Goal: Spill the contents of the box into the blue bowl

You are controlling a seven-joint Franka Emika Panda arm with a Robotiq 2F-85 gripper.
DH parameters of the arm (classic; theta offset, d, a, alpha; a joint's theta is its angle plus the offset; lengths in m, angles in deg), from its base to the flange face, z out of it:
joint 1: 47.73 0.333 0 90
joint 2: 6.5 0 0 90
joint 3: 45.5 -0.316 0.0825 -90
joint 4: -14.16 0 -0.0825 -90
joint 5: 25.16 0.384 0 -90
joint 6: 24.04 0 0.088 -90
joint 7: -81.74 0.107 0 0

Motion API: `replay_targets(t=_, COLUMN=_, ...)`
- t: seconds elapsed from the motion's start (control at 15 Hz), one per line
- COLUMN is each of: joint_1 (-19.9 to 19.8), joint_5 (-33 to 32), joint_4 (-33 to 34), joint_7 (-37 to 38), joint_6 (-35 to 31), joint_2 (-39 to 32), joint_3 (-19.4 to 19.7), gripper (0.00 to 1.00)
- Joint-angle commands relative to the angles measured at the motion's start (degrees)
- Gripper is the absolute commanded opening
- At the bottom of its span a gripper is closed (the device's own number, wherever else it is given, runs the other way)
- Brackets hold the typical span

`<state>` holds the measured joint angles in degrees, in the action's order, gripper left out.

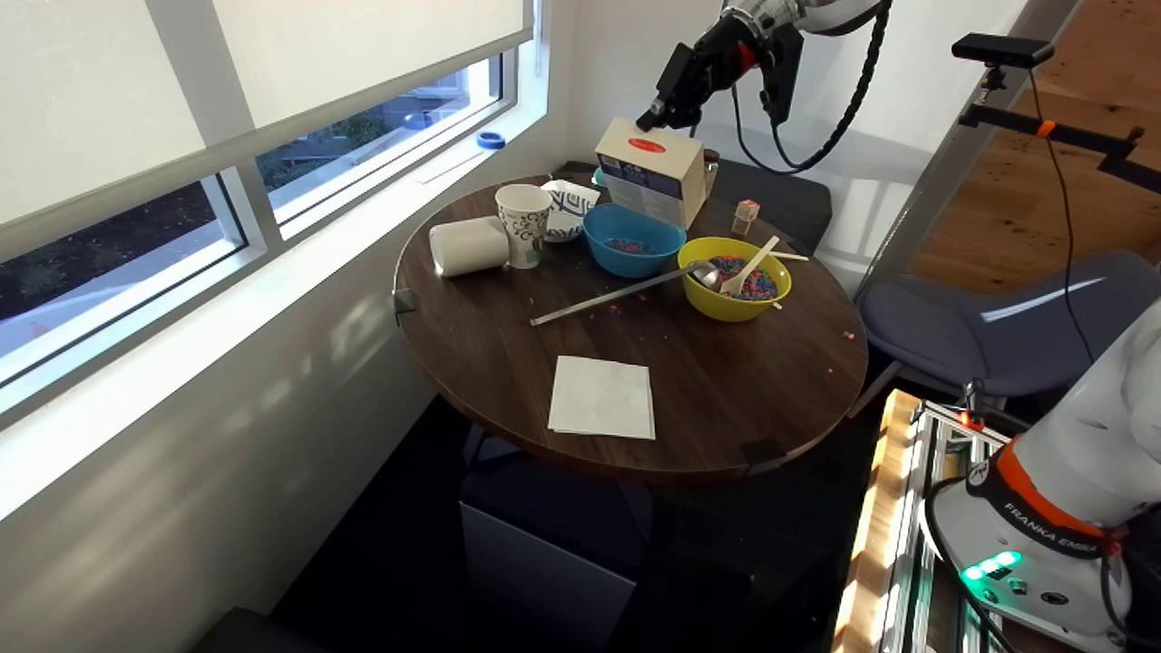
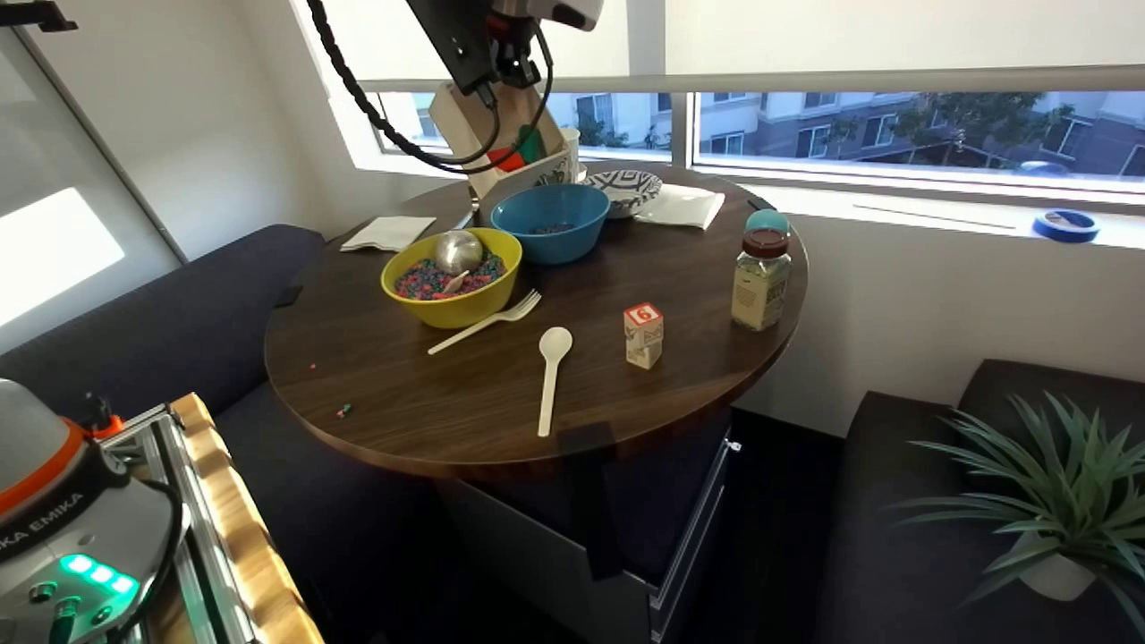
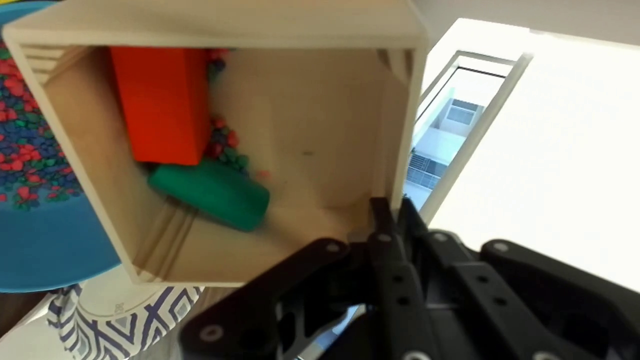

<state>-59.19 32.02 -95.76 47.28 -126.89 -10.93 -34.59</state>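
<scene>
The box (image 1: 648, 172) tilts over the far side of the blue bowl (image 1: 635, 265), its open mouth turned toward the bowl. My gripper (image 3: 393, 200) is shut on one side wall of the box, one finger inside and one outside. Inside the box in the wrist view are a red block (image 3: 160, 107), a green rounded piece (image 3: 215, 194) and some of the contents, small red, green and dark pieces (image 3: 231, 155). More small pieces (image 3: 30, 160) lie in the blue bowl. In an exterior view the gripper's fingertips are hidden behind the arm and box.
A yellow bowl (image 1: 717, 306) of similar pieces, with a ladle (image 1: 626, 292) across it, stands beside the blue bowl. Paper cups (image 1: 523, 227), a patterned plate (image 2: 623, 190), a jar (image 2: 761, 282), stacked blocks (image 2: 644, 336), a fork (image 2: 487, 322) and a spoon (image 2: 552, 376) share the table.
</scene>
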Motion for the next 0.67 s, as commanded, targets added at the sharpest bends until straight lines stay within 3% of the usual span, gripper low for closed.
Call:
replay_targets(t=0.0, joint_1=-1.7, joint_5=5.1, joint_4=3.0, joint_7=-1.1, joint_6=4.8, joint_2=-3.3, joint_3=0.4, gripper=0.07)
replay_targets(t=0.6, joint_1=-2.0, joint_5=11.3, joint_4=1.6, joint_7=-9.0, joint_6=3.1, joint_2=-4.6, joint_3=-0.4, gripper=0.06)
